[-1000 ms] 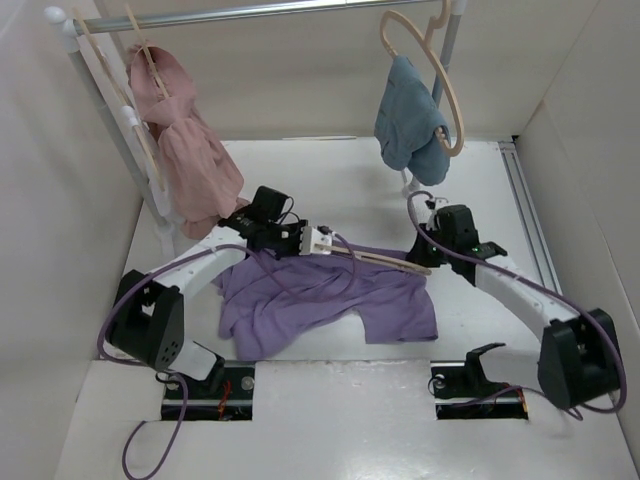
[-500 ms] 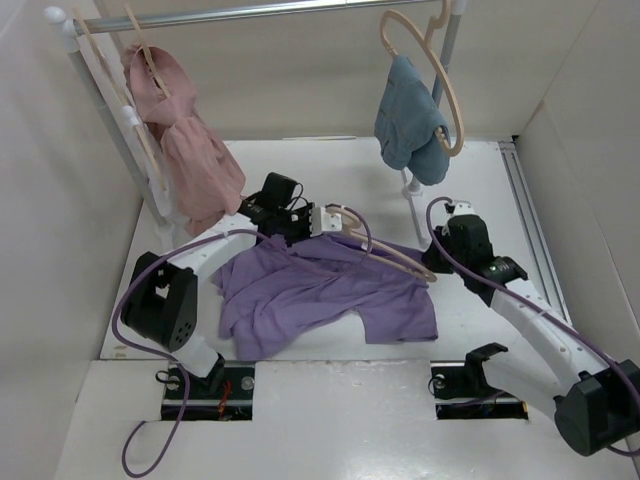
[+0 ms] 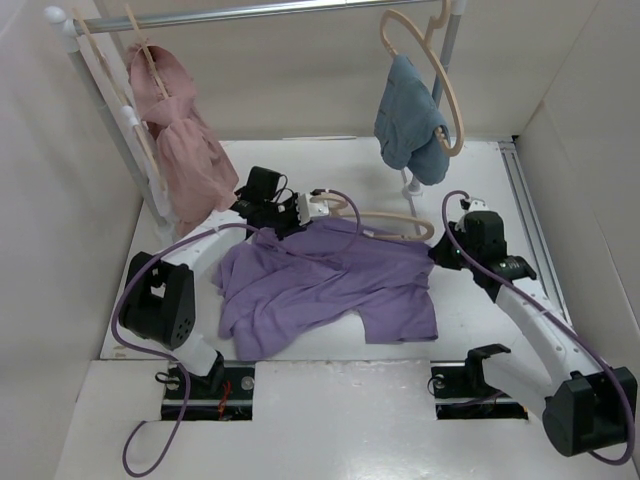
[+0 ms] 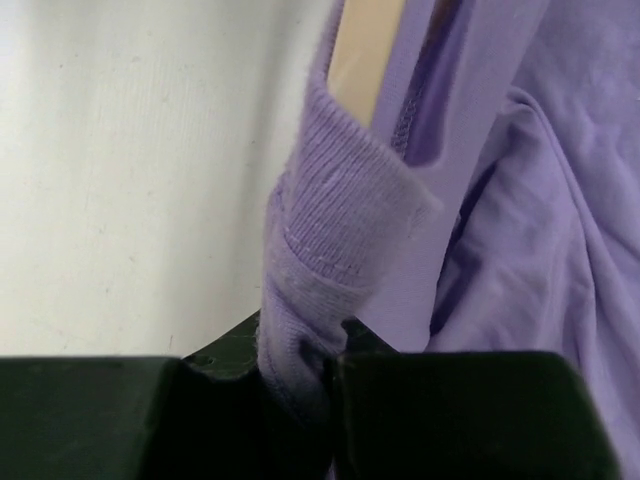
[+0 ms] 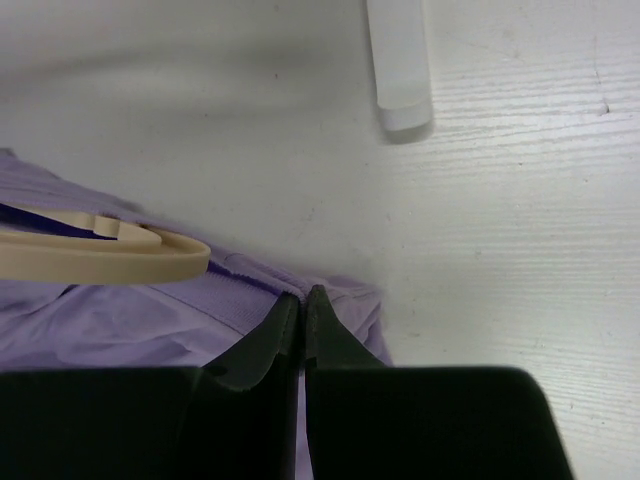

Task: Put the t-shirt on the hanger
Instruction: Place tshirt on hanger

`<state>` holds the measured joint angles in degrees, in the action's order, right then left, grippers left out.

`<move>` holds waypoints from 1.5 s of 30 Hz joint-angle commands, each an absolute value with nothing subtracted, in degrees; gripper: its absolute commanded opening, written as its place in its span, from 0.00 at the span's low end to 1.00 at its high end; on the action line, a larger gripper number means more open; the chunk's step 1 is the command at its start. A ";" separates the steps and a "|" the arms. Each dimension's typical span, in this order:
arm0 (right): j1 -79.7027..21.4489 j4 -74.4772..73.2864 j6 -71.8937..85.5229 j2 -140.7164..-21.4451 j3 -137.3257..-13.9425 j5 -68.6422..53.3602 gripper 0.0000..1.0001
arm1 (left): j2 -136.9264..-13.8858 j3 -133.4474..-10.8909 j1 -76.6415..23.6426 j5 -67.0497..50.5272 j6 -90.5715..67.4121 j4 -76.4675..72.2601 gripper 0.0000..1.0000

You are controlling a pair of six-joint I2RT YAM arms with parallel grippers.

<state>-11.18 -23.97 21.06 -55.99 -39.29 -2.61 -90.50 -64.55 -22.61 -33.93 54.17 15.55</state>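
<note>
The lavender t-shirt (image 3: 320, 290) lies crumpled on the table between the arms, its top edge lifted. The pale-beige hanger (image 3: 400, 220) runs along that top edge, partly inside the shirt. My left gripper (image 3: 303, 211) is shut on the shirt's ribbed collar (image 4: 320, 230), and the hanger (image 4: 365, 50) shows just beyond, inside the collar opening. My right gripper (image 3: 441, 252) is shut on a fold at the shirt's right edge (image 5: 250, 300). One end of the hanger (image 5: 110, 255) lies on the cloth just left of its jaws.
A clothes rack stands at the back with a pink garment (image 3: 185, 150) on the left and a blue-teal cloth (image 3: 410, 125) on the right, hung over a hanger (image 3: 452, 95). The rack's white foot (image 5: 398, 60) lies just beyond my right gripper. Walls close in on both sides.
The left gripper has moved toward the back, the right one rightward, pulling the shirt's top edge out wider. The hanger moved back with the left gripper.
</note>
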 commanded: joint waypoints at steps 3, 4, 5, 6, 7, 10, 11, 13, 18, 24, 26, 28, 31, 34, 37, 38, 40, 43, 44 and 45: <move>-7.12 -30.23 17.05 -51.34 -39.90 5.71 0.00 | -88.07 -63.73 -19.42 -21.45 55.80 13.97 0.00; -7.12 -30.23 17.05 -50.81 -40.60 6.23 0.00 | -87.37 -63.20 -19.42 -22.58 56.51 14.50 0.00; -7.12 -31.10 17.05 -50.80 -40.61 6.76 0.00 | -86.84 -63.19 -19.42 -23.89 59.21 15.20 0.00; -7.12 -31.11 17.05 -50.80 -42.17 6.77 0.00 | -86.84 -62.50 -19.42 -24.78 60.89 15.90 0.00; -7.12 -31.98 17.05 -50.80 -42.71 7.81 0.00 | -86.05 -61.62 -19.42 -24.79 62.21 15.91 0.00; -7.12 -31.99 13.38 -50.80 -45.17 7.13 0.00 | -86.04 -60.39 -21.53 -22.25 63.98 16.00 0.00; -7.12 -31.99 12.58 -50.10 -45.78 5.81 0.00 | -86.83 -60.38 -21.53 -21.54 63.98 16.00 0.00; -8.52 -31.38 11.34 -49.05 -47.54 6.76 0.00 | -87.53 -60.38 -21.53 -21.53 64.68 16.61 0.00; -17.56 -31.74 7.30 -49.66 -50.19 10.55 0.00 | -89.38 -61.61 -24.96 -17.50 64.69 16.08 0.00; -32.94 -24.71 -1.99 -51.23 -51.50 6.43 0.00 | -88.86 -66.17 -28.12 -23.45 63.98 19.06 0.00; -37.06 -20.76 -4.82 -52.11 -52.21 1.42 0.00 | -88.25 -66.88 -29.61 -26.19 65.03 21.53 0.00; -37.88 -18.55 -6.15 -52.91 -52.73 -0.43 0.00 | -87.11 -66.88 -31.54 -26.81 67.49 23.72 0.00; -37.88 -16.52 -6.94 -54.05 -51.34 -3.60 0.00 | -84.91 -65.31 -32.17 -30.66 71.27 24.52 0.00; -37.88 -16.00 -7.73 -55.28 -50.63 -4.22 0.05 | -83.76 -65.30 -32.17 -36.11 73.73 28.64 0.00; -37.10 -16.61 -9.22 -54.76 -50.63 -6.41 0.40 | -83.76 -67.32 -32.17 -39.98 74.96 33.22 0.00; -36.39 -17.22 -10.71 -53.89 -50.63 -7.37 0.49 | -83.76 -67.32 -32.17 -39.99 74.97 33.22 0.00; -36.39 -20.29 -12.03 -52.74 -51.94 -8.00 0.63 | -83.76 -67.32 -32.17 -40.61 74.97 33.22 0.00; -36.39 -22.67 -13.88 -49.67 -52.65 -10.79 0.83 | -83.76 -67.32 -32.17 -40.08 74.44 32.00 0.00; -36.39 -22.68 -13.89 -48.96 -53.34 -11.85 0.92 | -83.76 -67.32 -32.17 -40.08 74.44 31.99 0.00; -36.39 -22.68 -14.41 -48.35 -53.87 -12.74 1.00 | -83.76 -67.32 -32.17 -40.08 74.44 31.99 0.00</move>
<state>-36.67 -23.09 -11.68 -51.07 -49.98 -8.14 -86.13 -64.75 -31.88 -36.01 73.69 31.14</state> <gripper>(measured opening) 0.967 0.068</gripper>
